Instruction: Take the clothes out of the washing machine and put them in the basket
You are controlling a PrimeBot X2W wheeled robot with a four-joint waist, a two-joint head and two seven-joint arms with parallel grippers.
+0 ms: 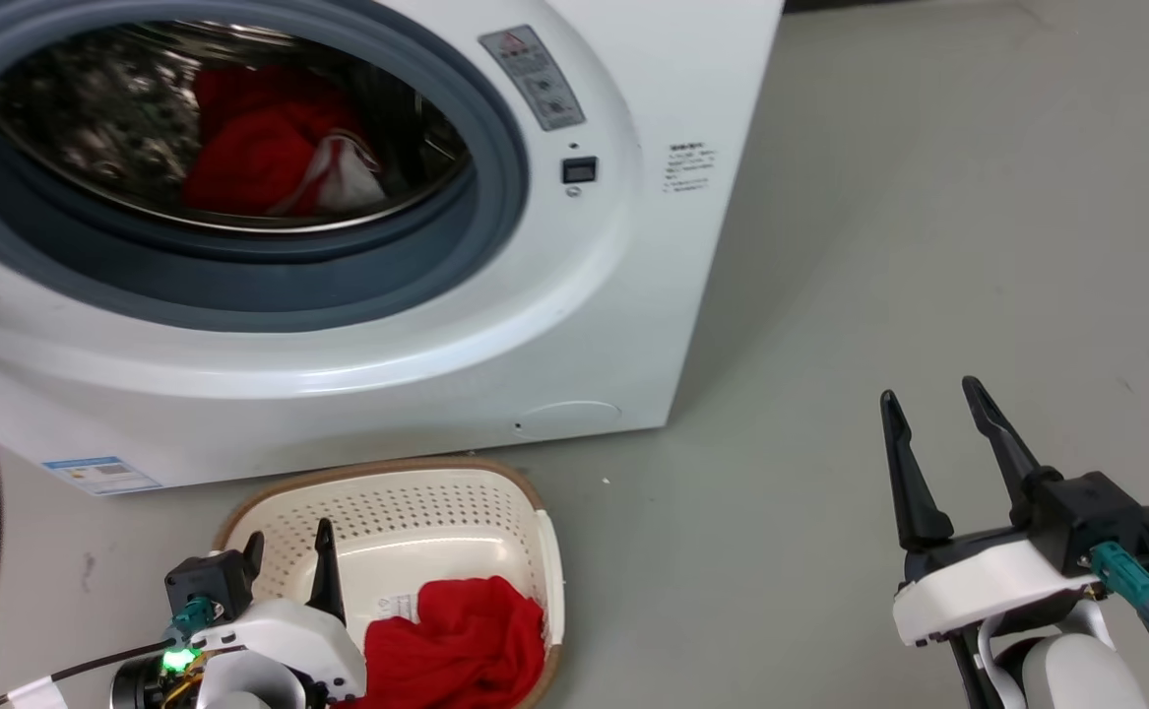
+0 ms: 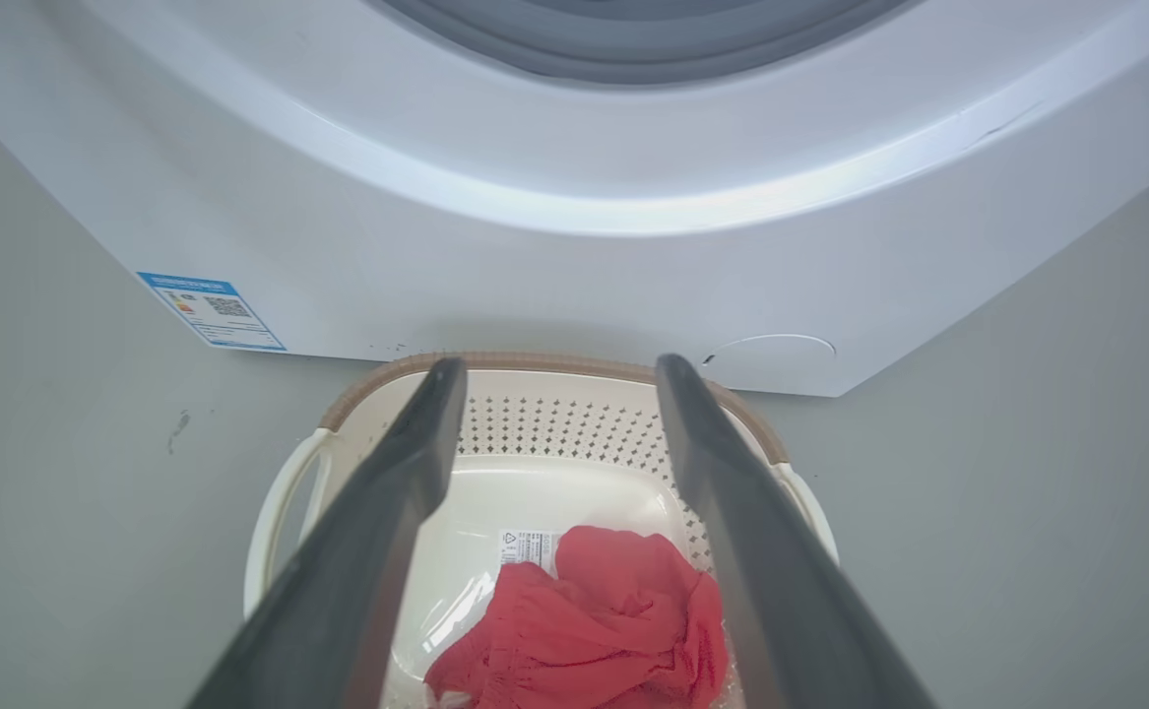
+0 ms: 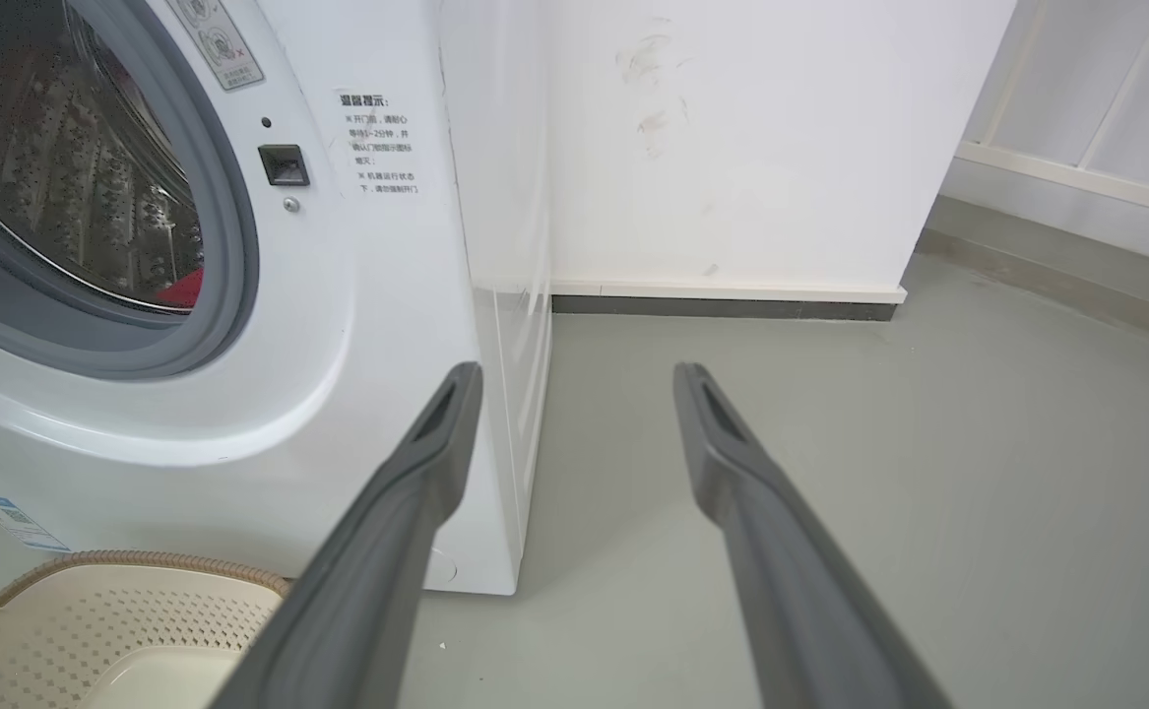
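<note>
Head view: one white washing machine fills the upper left, with a round grey-rimmed porthole. Inside its shiny perforated steel drum the clothes lie in a soft red heap with a white panel; how many pieces I cannot tell. At the lower centre one cream plastic basket, with dotted walls and a brown woven rim, stands on the floor just before the machine. One crumpled red garment lies in its lower right part. Two tools show. The left tool hangs over the basket's lower left with its fingers apart and empty. The right tool, at the lower right, is spread wide over bare, smooth grey floor and holds nothing.

Left wrist view: the left tool gapes above the basket. The red garment lies between its fingers at the bottom, beside a paper label. A blue sticker sits on the machine's front at the left.

Right wrist view: the right tool is open over the floor. The machine stands at the left, and a corner of the basket shows at the lower left. A scuffed white wall with a pale skirting crosses the upper right.
</note>
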